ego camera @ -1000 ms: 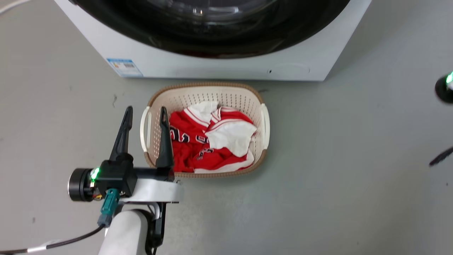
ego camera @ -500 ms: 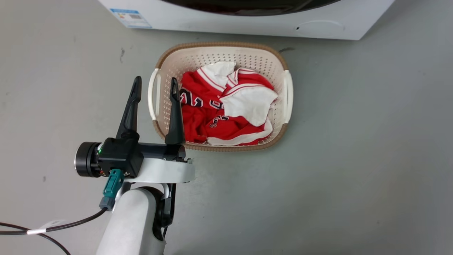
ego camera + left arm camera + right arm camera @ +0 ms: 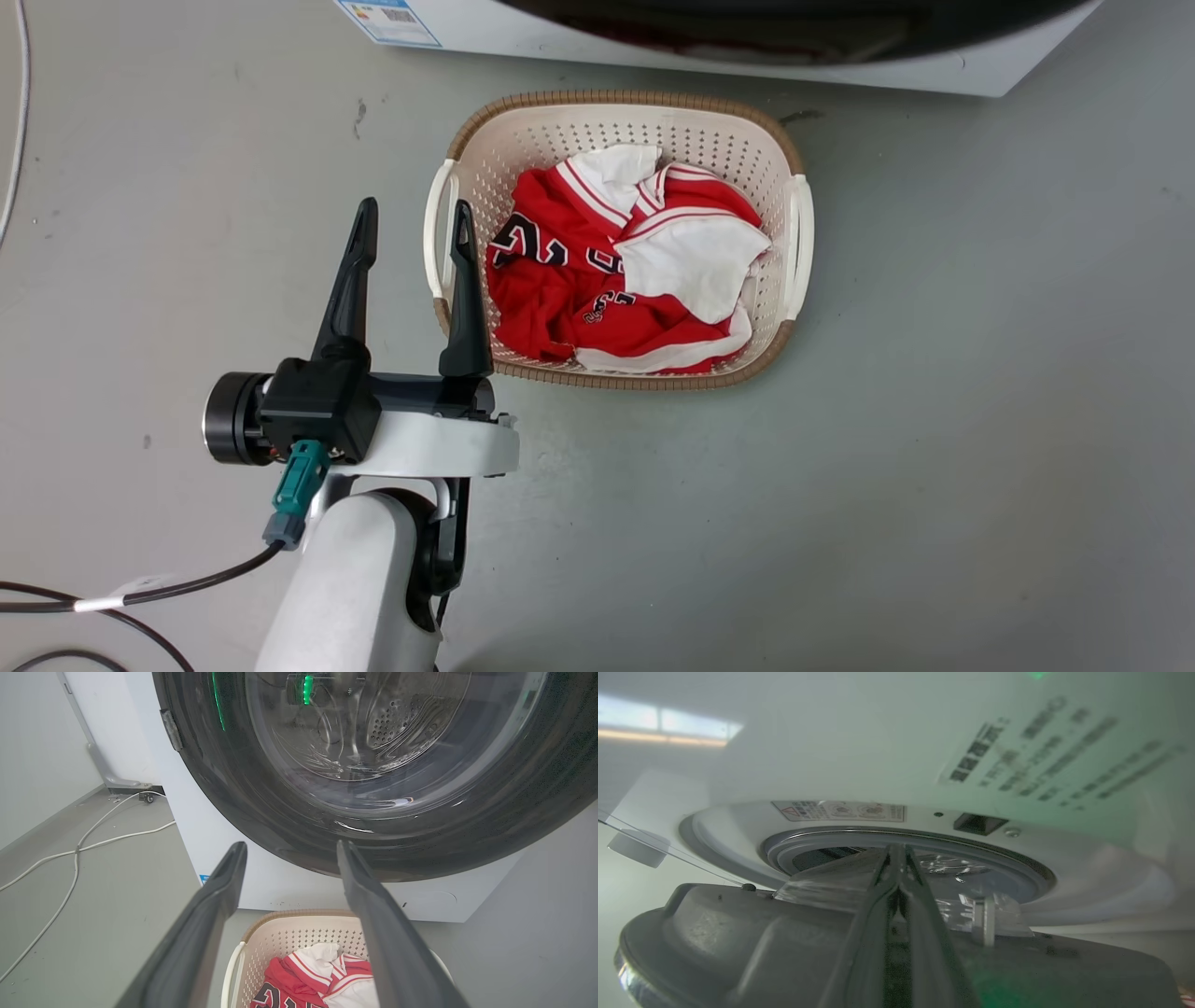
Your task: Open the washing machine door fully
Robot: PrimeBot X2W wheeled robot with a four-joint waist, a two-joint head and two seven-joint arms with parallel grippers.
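Two pincers, split roles: right pincer [image 3: 896, 854] pressed together, laid across the inner face of the washing machine door [image 3: 738, 933] (ajar; probably levering it wider). Left pincer [image 3: 414, 215] spread, idle above the floor. Laundry basket [image 3: 794, 233] sits just before the washing machine [image 3: 280, 891], possibly crowding the approach.

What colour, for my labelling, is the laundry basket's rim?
Brown; the basket rim shows best in the head view.

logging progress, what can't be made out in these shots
Head view: washer and door cut off by the top edge; opening angle unreadable.
Left wrist view: door top cut off by the edge.
Right wrist view: lettering blurred; whether the right gripper touches the door, unclear.
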